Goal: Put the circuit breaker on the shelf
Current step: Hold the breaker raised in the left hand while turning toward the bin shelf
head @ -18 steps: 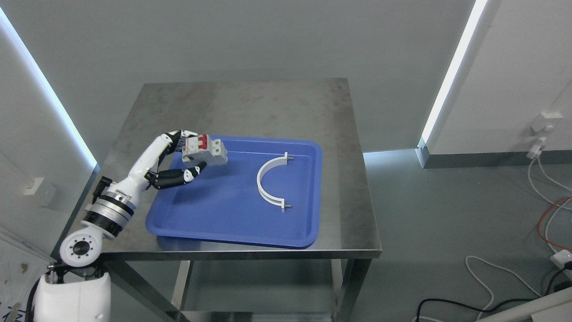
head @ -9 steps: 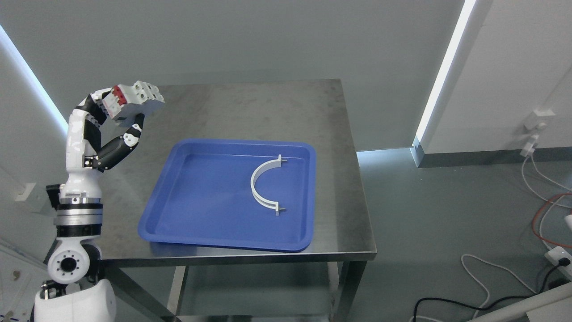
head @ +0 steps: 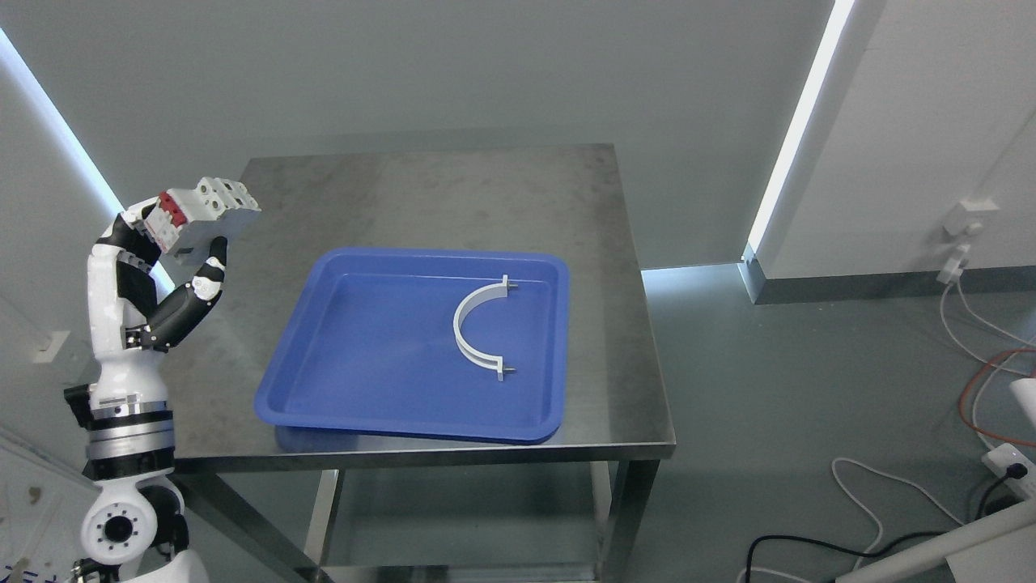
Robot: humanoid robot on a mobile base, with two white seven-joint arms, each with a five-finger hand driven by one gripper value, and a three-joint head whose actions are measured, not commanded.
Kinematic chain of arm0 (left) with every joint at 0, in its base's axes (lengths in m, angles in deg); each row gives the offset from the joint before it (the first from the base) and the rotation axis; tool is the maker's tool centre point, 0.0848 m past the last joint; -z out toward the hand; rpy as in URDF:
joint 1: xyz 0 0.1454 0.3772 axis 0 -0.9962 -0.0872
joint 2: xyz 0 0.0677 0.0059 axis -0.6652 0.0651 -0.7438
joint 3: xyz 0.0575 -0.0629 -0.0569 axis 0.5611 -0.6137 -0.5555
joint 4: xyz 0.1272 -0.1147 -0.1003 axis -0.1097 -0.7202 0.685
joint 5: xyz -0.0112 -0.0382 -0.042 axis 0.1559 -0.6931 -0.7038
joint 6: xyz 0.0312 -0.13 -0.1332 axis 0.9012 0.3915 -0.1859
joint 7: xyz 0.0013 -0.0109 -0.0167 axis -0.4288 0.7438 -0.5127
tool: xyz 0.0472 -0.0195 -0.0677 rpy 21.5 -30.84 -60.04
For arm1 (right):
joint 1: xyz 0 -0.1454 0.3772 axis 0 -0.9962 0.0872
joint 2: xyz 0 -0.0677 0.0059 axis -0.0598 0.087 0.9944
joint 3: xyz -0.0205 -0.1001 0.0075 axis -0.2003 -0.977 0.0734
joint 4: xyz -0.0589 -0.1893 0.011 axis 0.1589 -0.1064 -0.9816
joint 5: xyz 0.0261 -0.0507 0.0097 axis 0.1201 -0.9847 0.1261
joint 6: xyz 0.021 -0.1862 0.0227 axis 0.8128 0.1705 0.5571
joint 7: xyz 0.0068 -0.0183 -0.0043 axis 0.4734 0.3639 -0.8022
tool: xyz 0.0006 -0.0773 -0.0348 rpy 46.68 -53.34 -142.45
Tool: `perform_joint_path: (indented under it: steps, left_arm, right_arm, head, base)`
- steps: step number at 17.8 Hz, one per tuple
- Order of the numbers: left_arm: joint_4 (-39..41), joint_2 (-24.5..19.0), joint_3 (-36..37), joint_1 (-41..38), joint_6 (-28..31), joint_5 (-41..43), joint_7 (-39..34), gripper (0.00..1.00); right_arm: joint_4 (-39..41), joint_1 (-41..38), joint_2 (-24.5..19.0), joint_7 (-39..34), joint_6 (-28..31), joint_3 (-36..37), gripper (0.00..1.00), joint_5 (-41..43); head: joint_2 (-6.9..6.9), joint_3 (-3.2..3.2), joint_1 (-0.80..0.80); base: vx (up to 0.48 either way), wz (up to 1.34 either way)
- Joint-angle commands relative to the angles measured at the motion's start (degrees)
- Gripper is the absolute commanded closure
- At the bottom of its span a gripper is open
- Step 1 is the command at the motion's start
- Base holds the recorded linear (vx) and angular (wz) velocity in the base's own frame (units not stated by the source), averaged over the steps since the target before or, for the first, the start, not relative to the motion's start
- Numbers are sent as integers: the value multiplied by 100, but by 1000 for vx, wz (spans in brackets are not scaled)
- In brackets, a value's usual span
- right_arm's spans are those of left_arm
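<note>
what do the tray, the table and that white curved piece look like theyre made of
Tray: likely moulded plastic, uniform blue with a soft sheen and rounded rim.
Table: metal, probably stainless steel, grey brushed top with dull reflections and smudges.
White curved piece: looks like smooth white plastic, possibly painted metal; the small pins at its ends seem metallic.

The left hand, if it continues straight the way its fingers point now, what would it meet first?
Probably nothing near. The left hand points up and slightly right, holding the circuit breaker off the table's left edge. Only the grey wall lies in that line; depth is unclear.
</note>
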Motion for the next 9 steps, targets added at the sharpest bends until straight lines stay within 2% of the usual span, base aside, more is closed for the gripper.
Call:
perform_joint_path:
  steps: [1,9]
  left_arm:
    - [305,6,-156,-113,-6,-45,8,96]
    - [314,6,-156,-122,-15,-54,8,95]
  right_arm:
    - [0,-1,100,13,68,-114,0,-1]
    - [0,-1,100,13,68,-114,0,-1]
  head:
    - [0,0,0]
    - [0,0,0]
  base:
    - [-106,-49]
    - [-193,-220]
